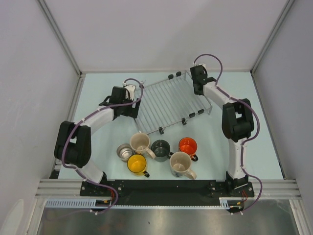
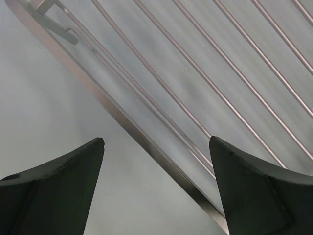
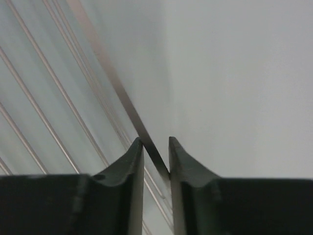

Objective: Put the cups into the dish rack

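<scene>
Over on the left, my left gripper (image 2: 156, 141) is wide open and holding nothing, with the left rail of the dish rack (image 1: 168, 100) running through the gap. Down front, the six cups (image 1: 156, 152) sit bunched on the table, none in the rack yet. On the right, my right gripper (image 3: 154, 142) is pinched down to a slit with the right rail in it, so it looks clamped on. My guess is the step is grabbing the rack by both sides to shift it. I'd close the left squarely on its rail, then move both arms together so the frame doesn't twist or skid into the cups.
</scene>
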